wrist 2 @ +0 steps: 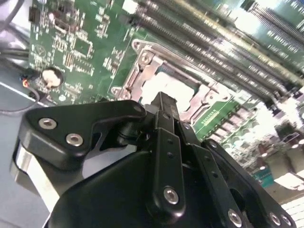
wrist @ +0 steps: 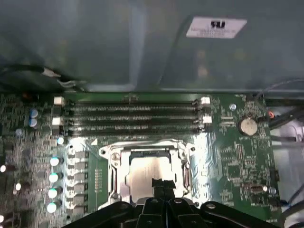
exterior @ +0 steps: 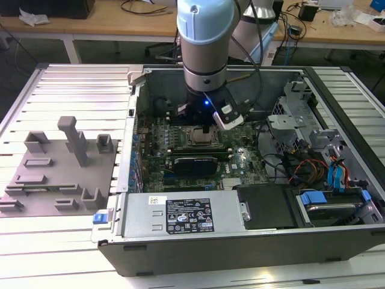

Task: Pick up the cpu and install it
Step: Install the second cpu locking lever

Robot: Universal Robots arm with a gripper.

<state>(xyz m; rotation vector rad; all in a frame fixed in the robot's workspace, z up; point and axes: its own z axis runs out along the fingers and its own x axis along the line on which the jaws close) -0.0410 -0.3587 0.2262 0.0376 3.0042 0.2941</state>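
The cpu (wrist: pixel 148 172), a flat square with a shiny silver top, lies level inside the metal socket frame (wrist: pixel 110 156) on the green motherboard (exterior: pixel 240 158). In the second wrist view the cpu (wrist 2: pixel 178 90) shows as a bright patch within the socket frame (wrist 2: pixel 142 71). My gripper (wrist: pixel 161 183) hovers just above the cpu's near edge, its black fingertips pressed together with nothing visible between them. In the exterior view my gripper (exterior: pixel 207 124) hangs over the socket (exterior: pixel 201 138) inside the open computer case (exterior: pixel 180 241).
Memory slots (wrist: pixel 133 116) run along the far side of the socket. A grey fixture plate (exterior: pixel 57 174) with blocks lies at the exterior view's left. Cables and drive cages (exterior: pixel 325 174) crowd the case's right side. A power supply (exterior: pixel 180 214) sits at the case front.
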